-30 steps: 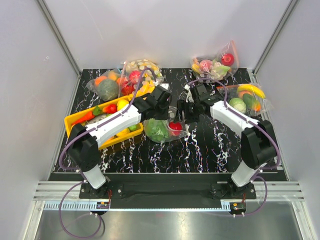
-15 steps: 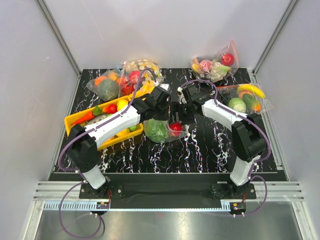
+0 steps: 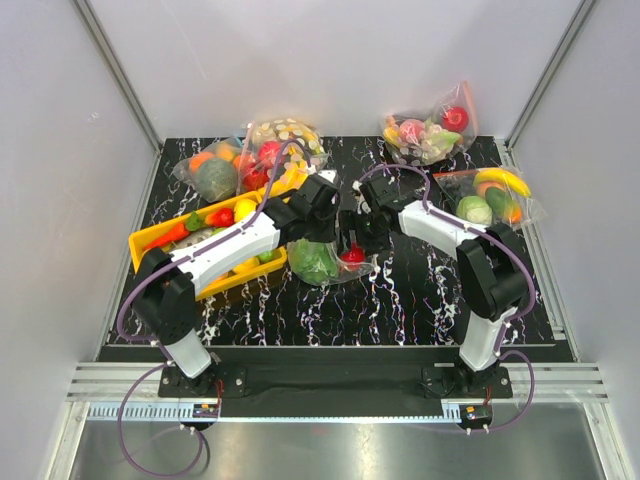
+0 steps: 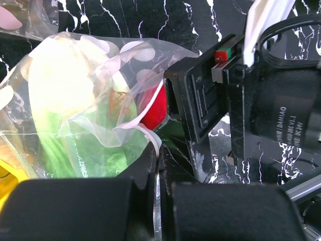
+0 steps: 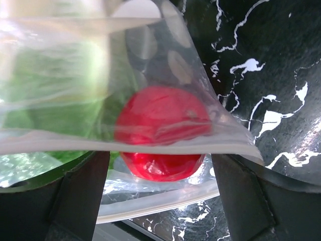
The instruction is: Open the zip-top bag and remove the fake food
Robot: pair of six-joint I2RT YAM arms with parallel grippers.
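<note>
Counting from the top view: five bags of produce on the black marbled table (image 3: pixel 420 290), one yellow tray (image 3: pixel 150 238), two arms.

One zip-top bag (image 3: pixel 322 268) lies at centre frame, just right of the tray's lower end. It is clear with white dots. Two pieces of fake food show inside: one leafy green lettuce (image 3: pixel 312 262) on the left and one red round fruit (image 3: pixel 351 254) on the right. Whether a third piece sits behind them I cannot tell.

Left gripper (image 4: pixel 158 168): fingers together, clamped on the bag's plastic at its white zip strip (image 4: pixel 150 138), in the lower middle of the left wrist view.

Right gripper (image 5: pixel 160 168): two fingers (image 5: pixel 75 201) stand wide apart, one at each lower corner of the right wrist view. The red fruit and the bag's open edge lie between them, and nothing is gripped.

Four other bags: two at upper left (image 3: pixel 210 175) (image 3: pixel 283 140), one at upper right (image 3: pixel 430 130), one at right (image 3: pixel 492 195).
</note>
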